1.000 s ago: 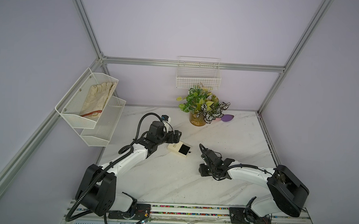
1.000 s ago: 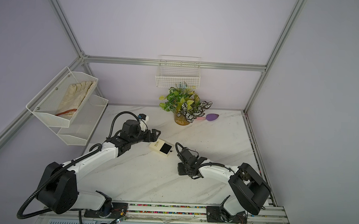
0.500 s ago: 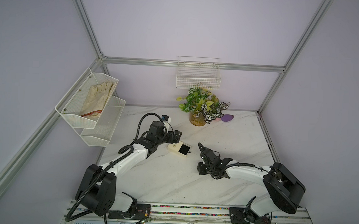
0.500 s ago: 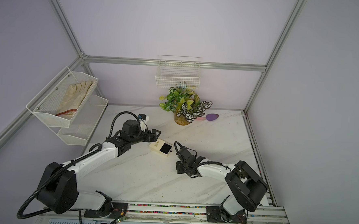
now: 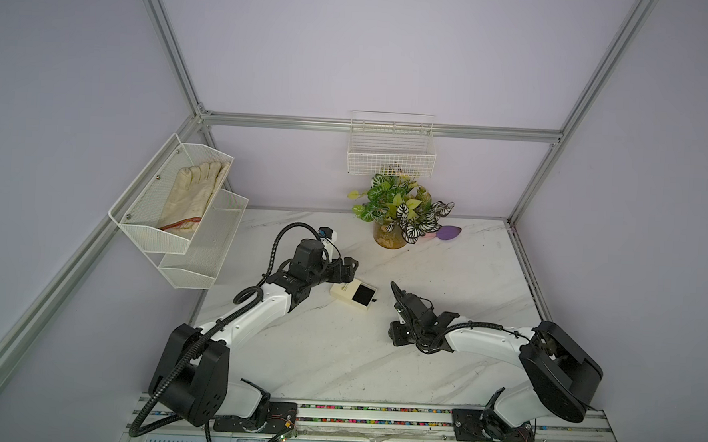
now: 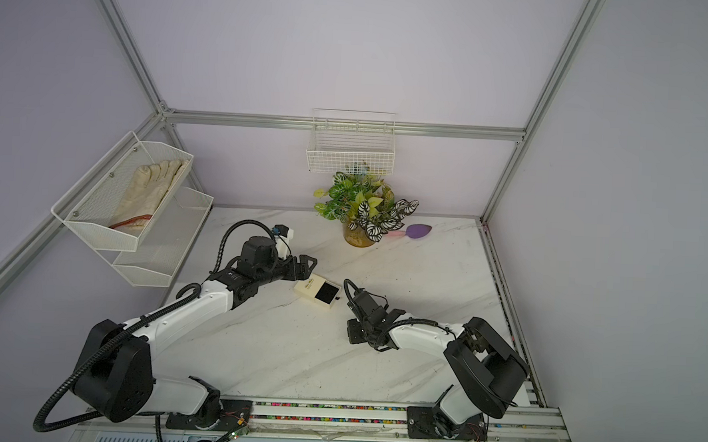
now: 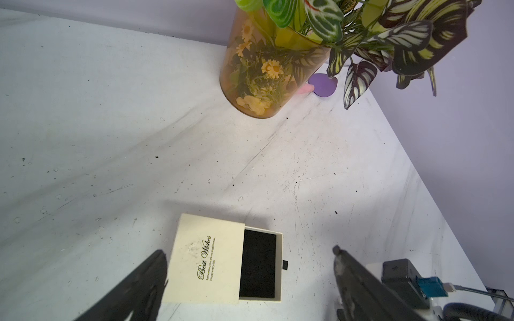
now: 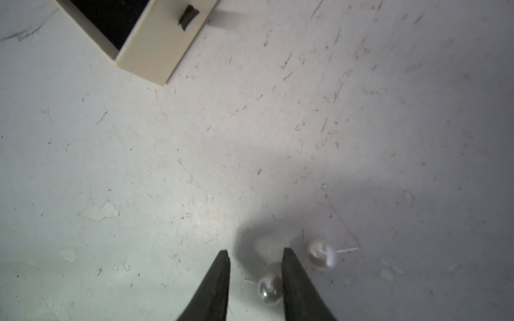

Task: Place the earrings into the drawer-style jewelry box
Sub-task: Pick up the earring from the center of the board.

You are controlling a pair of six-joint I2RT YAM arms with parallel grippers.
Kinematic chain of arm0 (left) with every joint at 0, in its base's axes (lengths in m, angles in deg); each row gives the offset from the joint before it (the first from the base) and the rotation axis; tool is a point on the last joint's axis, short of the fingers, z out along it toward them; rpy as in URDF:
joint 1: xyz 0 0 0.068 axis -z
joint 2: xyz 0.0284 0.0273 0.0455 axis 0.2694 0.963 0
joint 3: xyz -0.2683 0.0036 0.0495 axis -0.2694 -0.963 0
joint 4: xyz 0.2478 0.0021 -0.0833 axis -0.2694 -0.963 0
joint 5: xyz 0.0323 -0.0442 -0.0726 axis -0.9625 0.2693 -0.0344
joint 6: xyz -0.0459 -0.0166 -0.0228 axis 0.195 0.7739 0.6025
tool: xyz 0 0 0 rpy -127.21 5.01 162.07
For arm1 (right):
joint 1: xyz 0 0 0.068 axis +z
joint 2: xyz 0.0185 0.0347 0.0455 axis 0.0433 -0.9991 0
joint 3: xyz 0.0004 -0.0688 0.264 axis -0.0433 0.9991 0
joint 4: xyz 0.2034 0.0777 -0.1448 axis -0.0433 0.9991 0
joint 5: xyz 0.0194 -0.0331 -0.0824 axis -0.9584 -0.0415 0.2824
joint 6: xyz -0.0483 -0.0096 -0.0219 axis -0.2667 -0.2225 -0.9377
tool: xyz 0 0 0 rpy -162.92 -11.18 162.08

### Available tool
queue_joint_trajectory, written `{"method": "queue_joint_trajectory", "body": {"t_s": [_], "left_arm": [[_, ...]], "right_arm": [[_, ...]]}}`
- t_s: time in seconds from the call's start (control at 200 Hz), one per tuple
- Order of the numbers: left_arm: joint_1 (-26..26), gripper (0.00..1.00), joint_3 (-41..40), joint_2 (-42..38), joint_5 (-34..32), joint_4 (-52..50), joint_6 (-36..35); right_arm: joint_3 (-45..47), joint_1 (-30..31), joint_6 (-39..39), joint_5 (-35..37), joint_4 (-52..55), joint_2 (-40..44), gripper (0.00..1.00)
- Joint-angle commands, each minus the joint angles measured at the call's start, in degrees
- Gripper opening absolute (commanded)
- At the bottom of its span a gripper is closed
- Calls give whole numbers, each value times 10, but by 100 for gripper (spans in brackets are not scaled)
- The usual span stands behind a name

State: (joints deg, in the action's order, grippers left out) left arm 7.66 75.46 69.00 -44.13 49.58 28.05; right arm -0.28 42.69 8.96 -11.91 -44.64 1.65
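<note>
Earrings (image 8: 321, 254) lie near the jewelry box (image 7: 205, 261), off its pulled-open end; right gripper (image 8: 256, 254), jaws apart, straddles one stud (image 8: 269, 289), ready to pinch; left gripper (image 7: 248, 250), spread wide, flanks the box, likely to brace it.

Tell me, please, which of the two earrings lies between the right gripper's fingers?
The sharp earring, lying in the gap between the fingers of the right gripper. The blurred earring lies outside that gap, beyond one finger.
</note>
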Motion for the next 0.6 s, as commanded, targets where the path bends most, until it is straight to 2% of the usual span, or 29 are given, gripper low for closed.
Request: {"method": "queue_joint_trajectory", "body": {"t_s": [0.0, 0.26, 0.595], "left_arm": [[2, 93, -10, 6, 10, 9, -10], [2, 93, -16, 6, 10, 9, -10], [2, 93, -23, 3, 13, 9, -12]], "right_arm": [[15, 1, -3, -12, 6, 8, 35], [22, 15, 4, 4, 3, 6, 35], [53, 70, 43, 89, -43, 1, 35]]}}
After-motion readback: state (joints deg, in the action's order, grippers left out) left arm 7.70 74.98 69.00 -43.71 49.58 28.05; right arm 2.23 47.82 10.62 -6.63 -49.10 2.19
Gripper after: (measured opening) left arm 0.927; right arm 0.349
